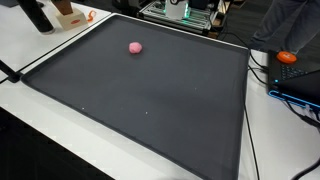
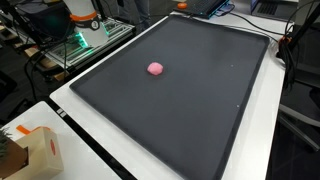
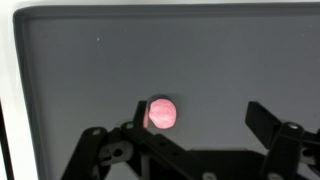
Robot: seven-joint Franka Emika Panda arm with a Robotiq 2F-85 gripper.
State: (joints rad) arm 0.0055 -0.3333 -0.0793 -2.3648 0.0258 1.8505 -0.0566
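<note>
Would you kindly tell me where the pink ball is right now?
The pink ball lies alone on the dark mat in both exterior views; in the wrist view it shows just above the open gripper.

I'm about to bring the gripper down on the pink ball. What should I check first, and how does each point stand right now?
1. Jaws open: ok. The gripper stands wide apart in the wrist view, with nothing in it.
2. Target in sight: ok. The pink ball lies on the dark mat and shows in all three views.
3. Ball centred in the gap: not ok. In the wrist view it sits well to one side, not in the middle.
4. Neighbours: ok. No other object lies next to the ball in either exterior view.
5. Height above the mat: cannot tell. The gripper does not appear in either exterior view.
</note>
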